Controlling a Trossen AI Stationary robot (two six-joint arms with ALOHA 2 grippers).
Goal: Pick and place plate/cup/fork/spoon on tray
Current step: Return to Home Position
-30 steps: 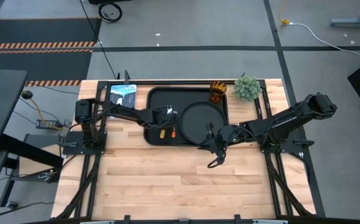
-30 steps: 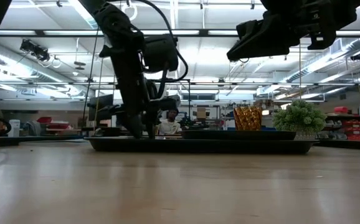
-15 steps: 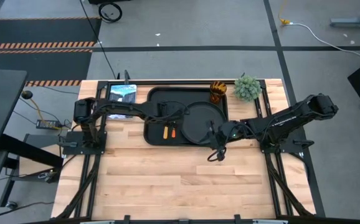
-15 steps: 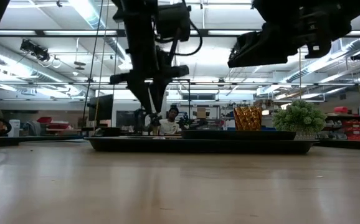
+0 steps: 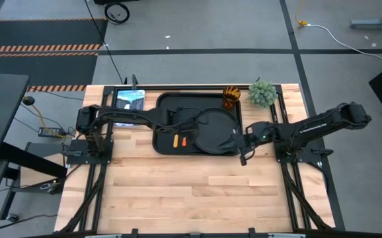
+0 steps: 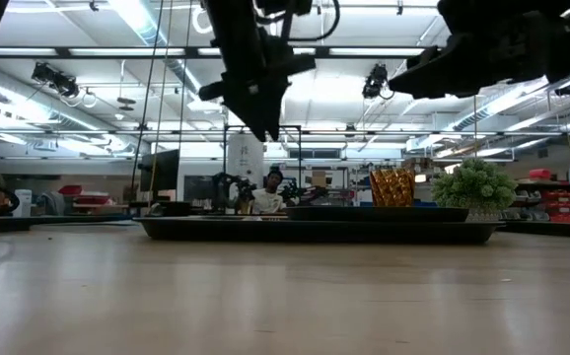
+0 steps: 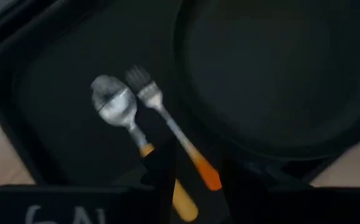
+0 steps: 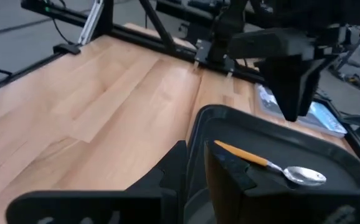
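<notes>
The black tray (image 5: 164,106) lies at the table's far middle. The round black plate (image 5: 214,129) rests flat on the tray's right half. The spoon (image 5: 175,141) and the fork (image 5: 184,140) lie side by side on the tray's near left part; both show in the left wrist view, spoon (image 7: 119,107) and fork (image 7: 167,124). The amber cup (image 5: 231,97) stands upright at the tray's far right corner. My left gripper (image 5: 192,123) hangs open and empty high above the tray. My right gripper (image 5: 242,152) is empty by the tray's near right corner, its fingers a narrow gap apart.
A small green potted plant (image 5: 262,93) stands right of the cup at the far right. A flat blue-and-white item (image 5: 130,100) lies left of the tray at the far edge. Bare wood (image 5: 191,192) spans the table's near half. A person sits in the room behind (image 6: 270,194).
My left gripper has risen from just above the tray, by the fork and spoon, to well above it, drifting a little toward the table's right. My right gripper has drawn back toward the table's right edge. The spoon has shifted slightly toward the fork; fork, plate and cup have stayed put.
</notes>
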